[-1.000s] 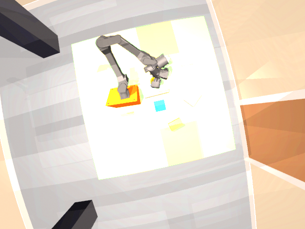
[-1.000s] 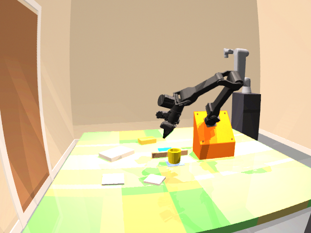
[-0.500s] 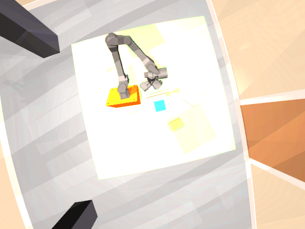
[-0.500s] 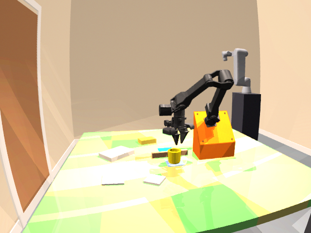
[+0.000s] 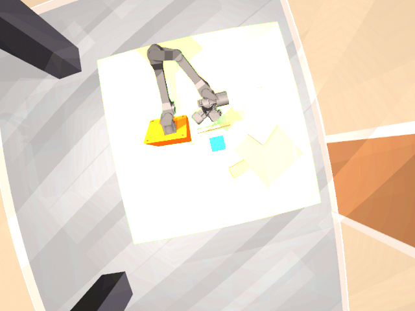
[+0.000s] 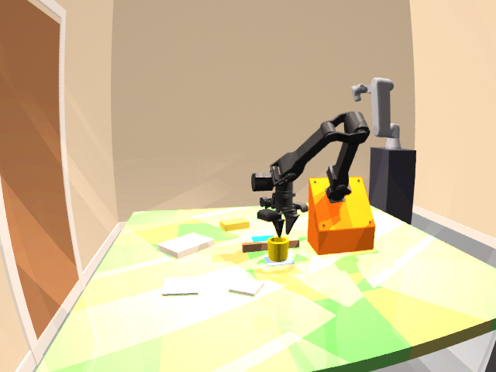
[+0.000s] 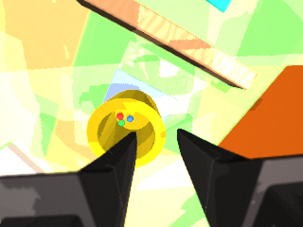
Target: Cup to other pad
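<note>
The yellow cup (image 6: pixel 277 249) (image 7: pixel 92 132) stands upright on a pale blue pad (image 6: pixel 291 262) (image 7: pixel 114 86). In the wrist view a red marble (image 7: pixel 120 116), a green marble (image 7: pixel 121 123) and a blue marble (image 7: pixel 130 118) lie inside it. My gripper (image 6: pixel 284 234) (image 7: pixel 156 134) is partly open and empty, pointing down just above the cup. In the wrist view one fingertip overlaps the cup's mouth and the other is right of its rim. The other pad, bright cyan (image 5: pixel 217 143) (image 6: pixel 262 238) (image 7: pixel 221 4), lies beyond a low wooden bar. In the top view the arm hides the cup.
The low wooden bar (image 5: pixel 213 128) (image 6: pixel 253 246) (image 7: pixel 175 42) stands between the pads. The orange base block (image 6: pixel 344 241) (image 7: pixel 279 118) is beside them. A yellow block (image 5: pixel 238 168) (image 6: pixel 234 224), a white slab (image 6: pixel 186 244) and two thin white tiles (image 6: pixel 180 285) (image 6: pixel 246 287) lie around.
</note>
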`<state>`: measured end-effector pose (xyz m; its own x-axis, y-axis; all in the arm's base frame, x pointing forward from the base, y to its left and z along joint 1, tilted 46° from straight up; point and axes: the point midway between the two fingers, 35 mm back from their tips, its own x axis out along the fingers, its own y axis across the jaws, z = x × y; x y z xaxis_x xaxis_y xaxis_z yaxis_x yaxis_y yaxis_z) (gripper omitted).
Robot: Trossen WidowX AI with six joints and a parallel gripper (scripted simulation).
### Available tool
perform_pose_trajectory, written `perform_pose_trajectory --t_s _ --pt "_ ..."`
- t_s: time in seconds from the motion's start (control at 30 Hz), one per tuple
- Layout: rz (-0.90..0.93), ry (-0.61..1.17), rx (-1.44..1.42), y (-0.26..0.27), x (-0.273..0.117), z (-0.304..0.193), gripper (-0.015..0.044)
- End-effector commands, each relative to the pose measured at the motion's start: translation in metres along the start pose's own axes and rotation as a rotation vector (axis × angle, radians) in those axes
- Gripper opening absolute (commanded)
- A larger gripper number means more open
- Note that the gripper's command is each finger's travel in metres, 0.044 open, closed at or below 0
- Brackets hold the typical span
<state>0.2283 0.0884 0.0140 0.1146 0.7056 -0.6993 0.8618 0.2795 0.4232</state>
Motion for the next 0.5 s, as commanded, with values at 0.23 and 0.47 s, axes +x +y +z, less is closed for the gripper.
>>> perform_pose_trajectory --t_s 0.23,0.47 --pt "-0.005 0.004 0.011 -0.003 0.019 -0.001 0.0167" --pt "-0.004 0.006 0.011 -0.003 0.03 -0.002 0.0167"
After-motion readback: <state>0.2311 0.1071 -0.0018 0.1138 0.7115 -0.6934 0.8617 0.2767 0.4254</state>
